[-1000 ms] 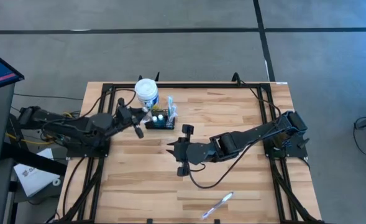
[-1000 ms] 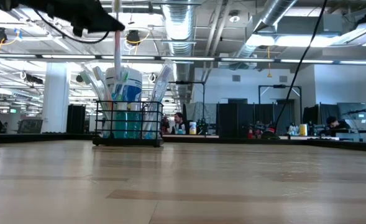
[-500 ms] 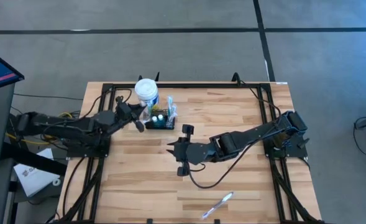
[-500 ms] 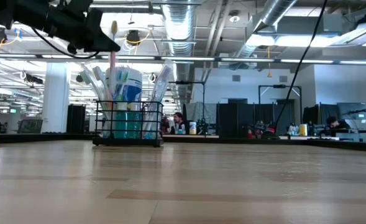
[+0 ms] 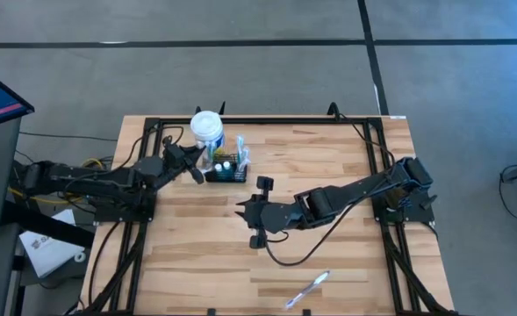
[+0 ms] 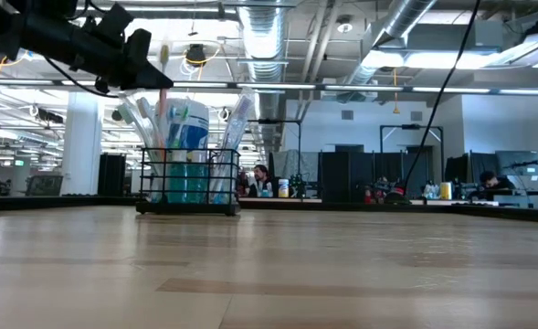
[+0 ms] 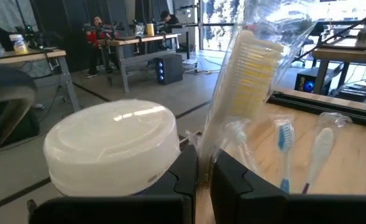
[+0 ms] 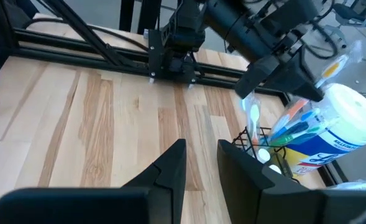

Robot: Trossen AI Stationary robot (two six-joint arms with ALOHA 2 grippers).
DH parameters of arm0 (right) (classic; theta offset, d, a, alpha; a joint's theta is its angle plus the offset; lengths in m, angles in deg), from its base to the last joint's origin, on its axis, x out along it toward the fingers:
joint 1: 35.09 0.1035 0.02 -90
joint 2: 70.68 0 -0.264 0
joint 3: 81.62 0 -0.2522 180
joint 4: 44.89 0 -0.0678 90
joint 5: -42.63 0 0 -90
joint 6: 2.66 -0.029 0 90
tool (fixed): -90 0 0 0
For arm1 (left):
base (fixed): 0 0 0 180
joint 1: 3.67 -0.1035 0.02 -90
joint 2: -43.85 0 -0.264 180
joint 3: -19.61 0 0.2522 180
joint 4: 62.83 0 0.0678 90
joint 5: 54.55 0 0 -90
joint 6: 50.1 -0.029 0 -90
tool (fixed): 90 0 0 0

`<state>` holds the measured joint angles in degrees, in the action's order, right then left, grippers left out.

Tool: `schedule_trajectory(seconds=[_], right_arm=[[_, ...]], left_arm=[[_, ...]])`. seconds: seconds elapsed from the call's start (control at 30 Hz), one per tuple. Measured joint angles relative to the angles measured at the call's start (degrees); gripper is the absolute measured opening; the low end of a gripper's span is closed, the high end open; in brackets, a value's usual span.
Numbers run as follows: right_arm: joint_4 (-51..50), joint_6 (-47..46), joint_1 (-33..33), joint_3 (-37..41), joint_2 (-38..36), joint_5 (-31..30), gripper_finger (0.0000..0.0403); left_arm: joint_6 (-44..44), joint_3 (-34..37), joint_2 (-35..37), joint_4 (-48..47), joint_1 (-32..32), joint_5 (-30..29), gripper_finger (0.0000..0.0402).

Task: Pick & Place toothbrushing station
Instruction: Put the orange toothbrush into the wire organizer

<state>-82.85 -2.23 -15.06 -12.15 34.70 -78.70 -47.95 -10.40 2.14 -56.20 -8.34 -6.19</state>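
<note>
One wrapped toothbrush (image 7: 245, 81) lowered by left claw (image 5: 194, 172), nearer caddy (image 5: 227, 171)

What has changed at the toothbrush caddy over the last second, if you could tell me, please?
The left gripper, shut on a wrapped toothbrush, has moved down towards the caddy and kept the brush upright. The caddy, the white tub, the right gripper and the packet near the table's front edge stayed put.

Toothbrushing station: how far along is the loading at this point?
Done: several brushes stand in the black caddy. In hand: the left gripper is shut on a wrapped toothbrush above the caddy. Left: seating it, and one wrapped toothbrush on the table's near edge.
</note>
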Motion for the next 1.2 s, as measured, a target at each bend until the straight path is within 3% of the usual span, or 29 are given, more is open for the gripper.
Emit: schedule_trajectory(seconds=[1.2], right_arm=[[-0.7, -0.5, -1.1, 0.0, -0.1, 0.0, 0.0082]], left_arm=[[5.8, 10.0, 0.0, 7.4, -1.9, 2.0, 0.0012]])
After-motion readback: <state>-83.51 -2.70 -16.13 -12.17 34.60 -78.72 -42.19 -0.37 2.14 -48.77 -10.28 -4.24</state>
